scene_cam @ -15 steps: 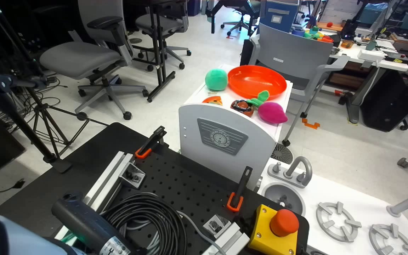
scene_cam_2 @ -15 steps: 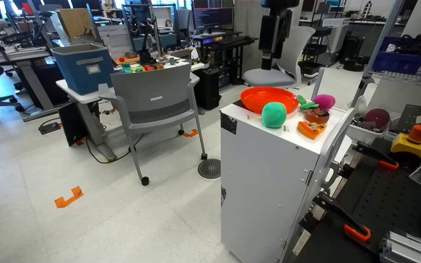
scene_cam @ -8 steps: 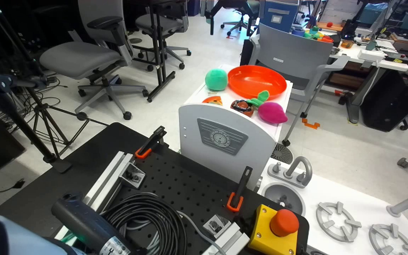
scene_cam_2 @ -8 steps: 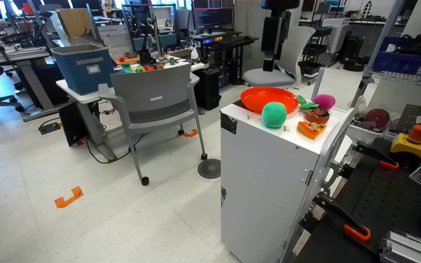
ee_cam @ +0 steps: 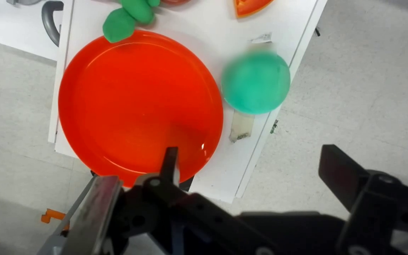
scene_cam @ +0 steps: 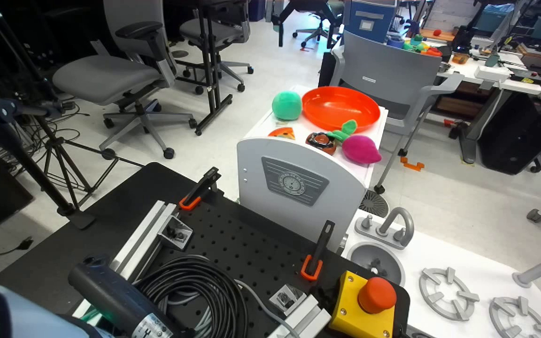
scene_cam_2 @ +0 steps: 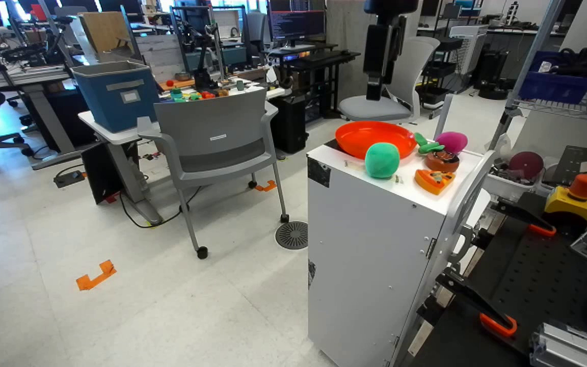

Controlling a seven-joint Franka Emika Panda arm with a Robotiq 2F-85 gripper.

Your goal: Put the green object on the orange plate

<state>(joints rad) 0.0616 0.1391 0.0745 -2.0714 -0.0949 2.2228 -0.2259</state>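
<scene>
The green object point(scene_cam: 287, 106), a smooth teal ball, rests on the white cabinet top right beside the orange plate point(scene_cam: 341, 107); whether they touch I cannot tell. In an exterior view the ball point(scene_cam_2: 381, 160) partly covers the near rim of the plate point(scene_cam_2: 367, 135). Seen from the wrist, the plate point(ee_cam: 136, 95) holds nothing, and the ball point(ee_cam: 256, 83) lies to its right, near the cabinet edge. My gripper point(ee_cam: 250, 147) stands open with its fingers wide apart and only air between them. It hangs well above the cabinet in both exterior views, clear of ball and plate.
Around the plate lie a magenta-pink ball point(scene_cam: 360, 149), green leaves point(ee_cam: 128, 21), a brown-orange ring-like toy point(scene_cam_2: 442, 161) and a toy pizza slice point(scene_cam_2: 434, 179). A curved grey panel point(scene_cam: 294, 183) rises along one cabinet edge. A grey chair point(scene_cam_2: 212, 135) stands nearby.
Over the last second my gripper has hardly moved in the exterior views. The ball, the plate and the other toys have not moved.
</scene>
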